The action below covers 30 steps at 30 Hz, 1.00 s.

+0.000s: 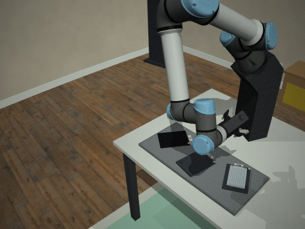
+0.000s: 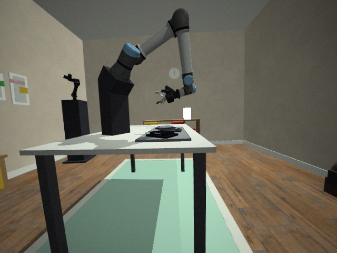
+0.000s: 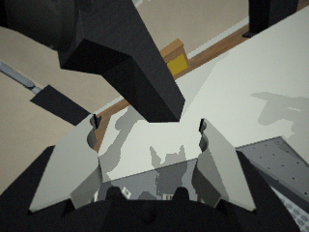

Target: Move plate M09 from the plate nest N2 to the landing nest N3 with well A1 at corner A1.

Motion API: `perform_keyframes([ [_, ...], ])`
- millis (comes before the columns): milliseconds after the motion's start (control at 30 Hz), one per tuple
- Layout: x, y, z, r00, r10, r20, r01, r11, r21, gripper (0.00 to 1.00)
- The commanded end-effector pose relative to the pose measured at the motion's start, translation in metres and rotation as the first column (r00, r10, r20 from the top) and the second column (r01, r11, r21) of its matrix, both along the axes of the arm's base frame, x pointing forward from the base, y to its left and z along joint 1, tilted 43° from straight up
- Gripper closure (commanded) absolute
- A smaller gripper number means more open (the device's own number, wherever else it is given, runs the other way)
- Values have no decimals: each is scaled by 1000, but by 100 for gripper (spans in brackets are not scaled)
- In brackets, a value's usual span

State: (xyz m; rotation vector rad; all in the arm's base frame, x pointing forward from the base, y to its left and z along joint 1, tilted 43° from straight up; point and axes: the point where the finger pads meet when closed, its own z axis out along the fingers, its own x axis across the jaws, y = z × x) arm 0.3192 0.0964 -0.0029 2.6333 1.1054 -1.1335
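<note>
A grey baseplate (image 1: 204, 167) on the white table carries three black nests in a row. The right one holds a white well plate (image 1: 236, 176). The left one (image 1: 173, 139) has a dark, flat top. The middle nest (image 1: 195, 162) is flat, carries nothing, and has a corner mark. Small white labels stand by each nest, too small to read, so I cannot tell M09 from M06. My gripper (image 2: 160, 96) hangs well above the table behind the baseplate, level, pointing at the arm's pedestal. Its fingers are open with nothing between them.
The arm's tall dark pedestal (image 1: 258, 98) stands on the table just ahead of the fingers. A wooden shelf with a yellow bin (image 1: 294, 91) is beyond the table. The baseplate lies near the table's front edge. A black stand (image 2: 75, 127) is on the floor.
</note>
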Motion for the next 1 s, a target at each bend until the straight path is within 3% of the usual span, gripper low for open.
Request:
perform_keyframes([
  [0,4,-1,7,997,-68,47,69,997,-28,18],
  [400,19,-6,36,963,-221,153,235,969,-74,18],
  [967,35,-16,75,849,-431,307,480,871,-107,18],
])
